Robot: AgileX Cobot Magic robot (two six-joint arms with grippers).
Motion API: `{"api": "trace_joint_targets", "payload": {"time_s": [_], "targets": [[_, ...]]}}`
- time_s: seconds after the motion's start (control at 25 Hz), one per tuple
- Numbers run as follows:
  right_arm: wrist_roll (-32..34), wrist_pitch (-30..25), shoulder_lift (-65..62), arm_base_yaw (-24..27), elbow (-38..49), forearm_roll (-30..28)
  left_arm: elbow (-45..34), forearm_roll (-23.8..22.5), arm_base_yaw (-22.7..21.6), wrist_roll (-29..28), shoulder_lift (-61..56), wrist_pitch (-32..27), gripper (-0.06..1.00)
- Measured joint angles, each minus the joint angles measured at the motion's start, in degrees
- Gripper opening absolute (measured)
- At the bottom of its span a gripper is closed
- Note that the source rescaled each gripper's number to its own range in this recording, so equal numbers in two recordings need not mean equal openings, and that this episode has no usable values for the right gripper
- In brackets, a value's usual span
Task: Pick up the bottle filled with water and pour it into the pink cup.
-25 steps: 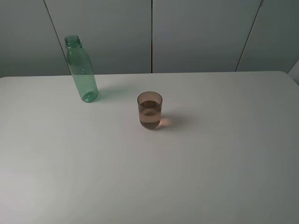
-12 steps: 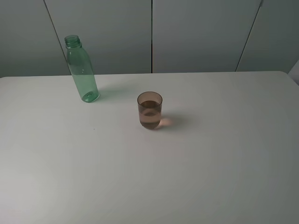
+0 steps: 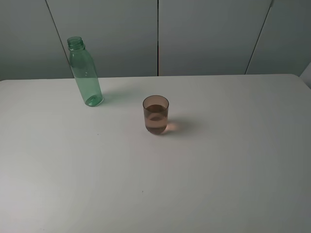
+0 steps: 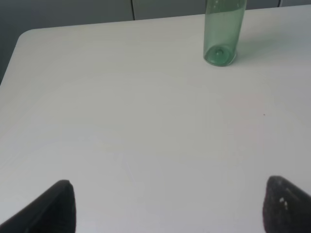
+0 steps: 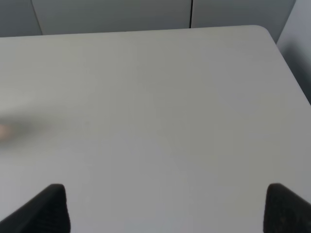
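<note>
The green transparent bottle (image 3: 85,73) stands upright, uncapped, at the back left of the white table (image 3: 218,160). Its lower half also shows in the left wrist view (image 4: 222,34). The brownish-pink cup (image 3: 156,114) stands near the table's middle, to the right of the bottle and apart from it, with liquid in it. Neither gripper shows in the exterior high view. My left gripper (image 4: 167,204) is open and empty, far from the bottle. My right gripper (image 5: 165,206) is open and empty over bare table; the cup is outside its view.
Grey wall panels (image 3: 209,36) stand behind the table. The table's rounded far right corner (image 5: 265,30) and right edge show in the right wrist view, its far left corner (image 4: 24,35) in the left wrist view.
</note>
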State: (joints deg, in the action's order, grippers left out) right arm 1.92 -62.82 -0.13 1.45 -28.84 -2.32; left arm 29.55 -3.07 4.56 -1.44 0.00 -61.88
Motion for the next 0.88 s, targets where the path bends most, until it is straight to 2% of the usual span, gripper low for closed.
{"api": "trace_joint_targets", "payload": {"time_s": [0.88], "targets": [[0.0, 0.0, 0.0, -0.2, 0.0, 0.0, 0.0, 0.0, 0.0, -0.1, 0.0, 0.0, 0.95]]}}
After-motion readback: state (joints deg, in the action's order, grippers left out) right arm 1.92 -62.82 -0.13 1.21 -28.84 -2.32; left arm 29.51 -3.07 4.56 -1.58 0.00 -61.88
